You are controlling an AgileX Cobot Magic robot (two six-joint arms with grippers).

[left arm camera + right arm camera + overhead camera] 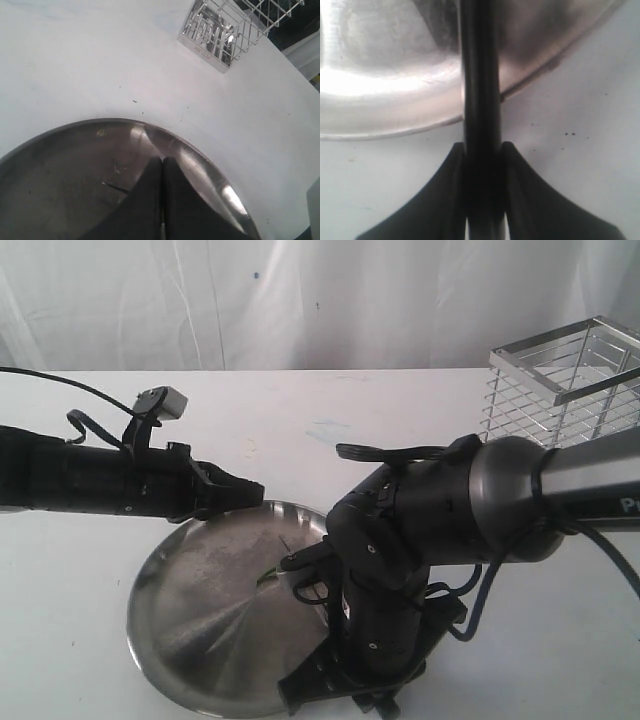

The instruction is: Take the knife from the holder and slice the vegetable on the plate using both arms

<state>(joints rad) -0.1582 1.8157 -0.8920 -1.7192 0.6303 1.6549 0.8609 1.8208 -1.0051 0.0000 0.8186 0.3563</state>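
One white bench (300, 410) carries everything. Two black robot arms reach over it: the thick right arm (440, 505) with its grey link bends down at the bench's near edge, and the slimmer left arm (90, 480) lies level, coming in from the left edge. A large round shallow stainless-steel plate (200, 610) sits at the near edge, about midway along it. A tall square chrome wire-grid holder (570, 390) stands upright at the far right corner, well apart from the plate.

A slim all-dark knife (480, 75) is out of the holder, pinched in the right gripper (482, 150). A black finger presses on each side of it, and its dark length runs out across the plate's raised rim and over the dish. Whether it meets the metal I cannot tell.

The left gripper (162, 160) has its fingers pressed together with nothing between them, its tip over the plate just inside the far rim.

A small green vegetable (268, 575) lies on the plate toward its right side, just beside the right arm's wrist and partly hidden by it.
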